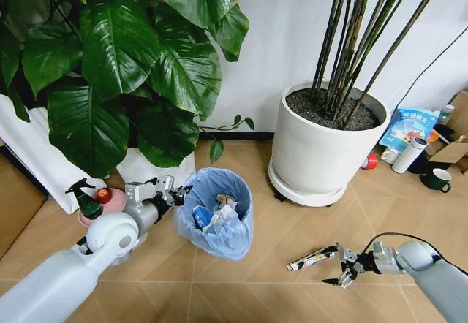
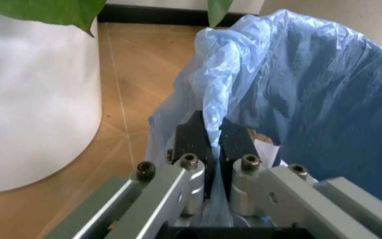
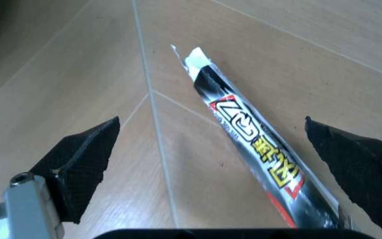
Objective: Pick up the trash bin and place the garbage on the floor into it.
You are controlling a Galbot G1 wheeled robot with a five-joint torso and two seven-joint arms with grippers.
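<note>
Left pincer [image 1: 178, 191] pinches trash bin [image 1: 216, 212] rim; right pincer [image 1: 338, 264] gapes wide around wrapper [image 1: 311, 258].

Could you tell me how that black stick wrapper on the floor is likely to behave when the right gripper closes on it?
The wrapper looks thin and torn open at one end, so it will probably crumple rather than resist. Its glossy film may slip between the pads. Lying flat on the floor, it seems unlikely to roll. The right gripper is open around it.
</note>
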